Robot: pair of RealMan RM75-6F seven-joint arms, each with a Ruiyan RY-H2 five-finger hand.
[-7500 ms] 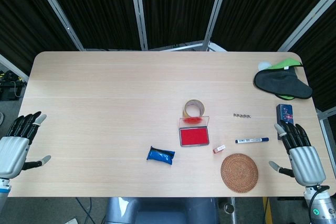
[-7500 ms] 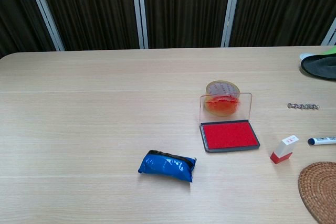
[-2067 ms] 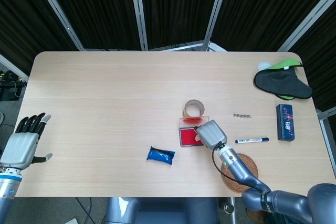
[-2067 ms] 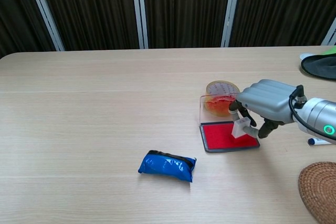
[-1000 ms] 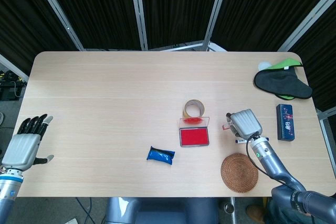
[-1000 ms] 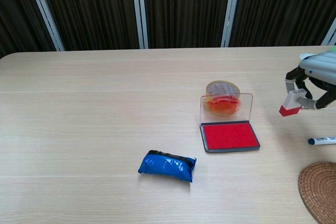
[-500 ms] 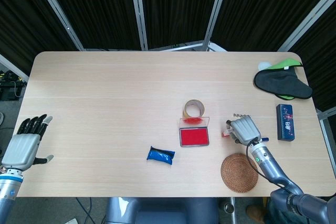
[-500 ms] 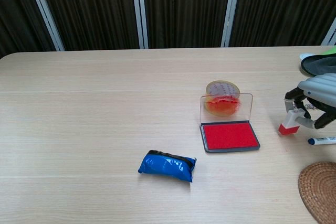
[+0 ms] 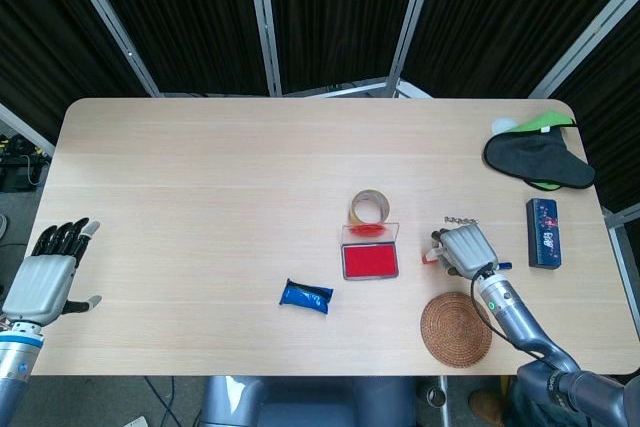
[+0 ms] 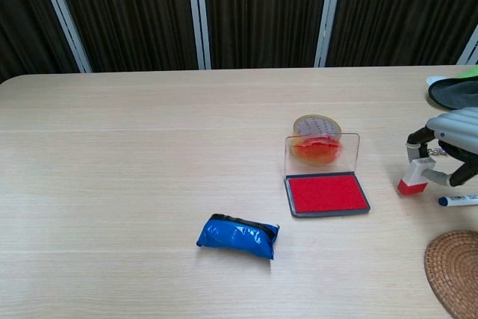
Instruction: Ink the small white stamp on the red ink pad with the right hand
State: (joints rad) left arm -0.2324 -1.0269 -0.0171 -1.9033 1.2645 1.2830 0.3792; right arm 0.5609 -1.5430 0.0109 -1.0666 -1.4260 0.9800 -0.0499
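Observation:
The red ink pad (image 10: pixel 326 193) (image 9: pixel 369 261) lies open at the table's middle, its clear lid standing up behind it. To its right, my right hand (image 10: pixel 450 140) (image 9: pixel 463 248) pinches the small white stamp (image 10: pixel 415 175) (image 9: pixel 431 256), whose red end touches or nearly touches the tabletop. The stamp is apart from the pad, by roughly a pad's half width. My left hand (image 9: pixel 45 277) hovers open off the table's left edge, holding nothing; the chest view does not show it.
A tape roll (image 9: pixel 371 208) sits just behind the pad. A blue pouch (image 10: pixel 238 236) lies front left of it. A marker (image 10: pixel 461 200), a woven coaster (image 9: pixel 456 328), a small chain (image 9: pixel 460 219), a blue box (image 9: pixel 541 233) and a dark cloth (image 9: pixel 538 159) crowd the right side.
After dabbing the pad, my right hand carried the stamp right and upward, then lowered it toward the table. In the last half second it sank slightly. The left hand barely moved.

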